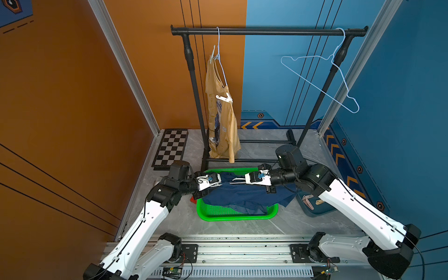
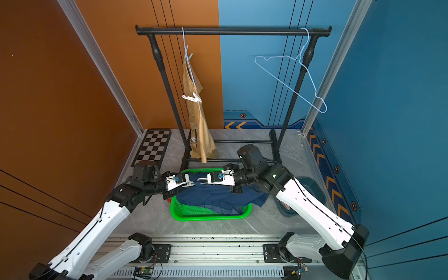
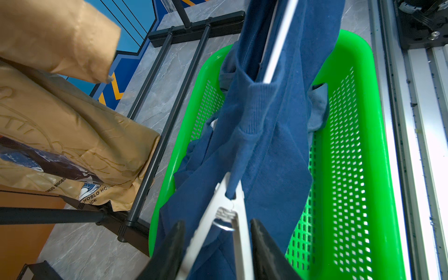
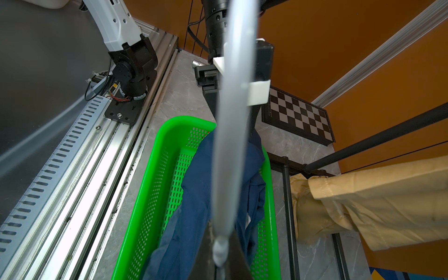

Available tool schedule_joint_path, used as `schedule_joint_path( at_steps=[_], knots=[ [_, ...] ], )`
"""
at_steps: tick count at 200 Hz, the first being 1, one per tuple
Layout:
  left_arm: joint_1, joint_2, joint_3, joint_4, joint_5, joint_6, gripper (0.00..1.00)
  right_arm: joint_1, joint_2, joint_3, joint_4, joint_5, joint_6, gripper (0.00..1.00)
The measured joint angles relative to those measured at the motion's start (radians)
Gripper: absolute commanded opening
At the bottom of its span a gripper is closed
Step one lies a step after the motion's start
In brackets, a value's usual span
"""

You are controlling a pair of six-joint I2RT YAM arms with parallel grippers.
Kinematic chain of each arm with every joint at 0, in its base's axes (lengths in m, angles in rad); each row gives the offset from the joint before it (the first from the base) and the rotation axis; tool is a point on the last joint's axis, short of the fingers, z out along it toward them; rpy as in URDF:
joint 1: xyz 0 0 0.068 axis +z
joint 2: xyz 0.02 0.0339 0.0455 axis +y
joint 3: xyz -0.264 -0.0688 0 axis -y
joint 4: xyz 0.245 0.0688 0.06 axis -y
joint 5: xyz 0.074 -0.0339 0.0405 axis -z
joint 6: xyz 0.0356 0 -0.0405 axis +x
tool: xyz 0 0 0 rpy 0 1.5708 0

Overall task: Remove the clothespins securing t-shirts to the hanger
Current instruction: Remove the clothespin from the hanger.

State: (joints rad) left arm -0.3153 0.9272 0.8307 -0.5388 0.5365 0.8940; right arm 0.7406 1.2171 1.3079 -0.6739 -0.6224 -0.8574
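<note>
Only writing you can read is on the mustard t-shirt (image 3: 72,126) hanging behind the green basket (image 3: 358,121): "HOSLO" and "SGOES" near the hem. Over the basket, your left tool (image 3: 215,221) sits half-closed around the handles of a white clothespin (image 3: 223,201) clipped onto the navy t-shirt (image 3: 261,135). Can't tell if it's squeezing. Right tool (image 1: 237,180) is clamped tight on the hanger (image 4: 232,145) wire above the basket.
</note>
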Motion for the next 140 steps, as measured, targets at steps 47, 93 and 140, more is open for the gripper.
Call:
schedule_joint_path(
  at_steps=[47,93,140],
  knots=[
    [0.0,0.0,0.001,0.0,0.0,0.0,0.31,0.0,0.0,0.011,0.0,0.0,0.0,0.0],
    [0.0,-0.007,0.002,0.0,0.0,0.0,0.22,0.0,0.0,0.011,0.0,0.008,-0.005,0.0],
    [0.0,-0.021,0.002,0.0,-0.001,0.0,0.21,-0.002,0.0,0.011,-0.001,0.018,-0.01,0.0]
  ],
)
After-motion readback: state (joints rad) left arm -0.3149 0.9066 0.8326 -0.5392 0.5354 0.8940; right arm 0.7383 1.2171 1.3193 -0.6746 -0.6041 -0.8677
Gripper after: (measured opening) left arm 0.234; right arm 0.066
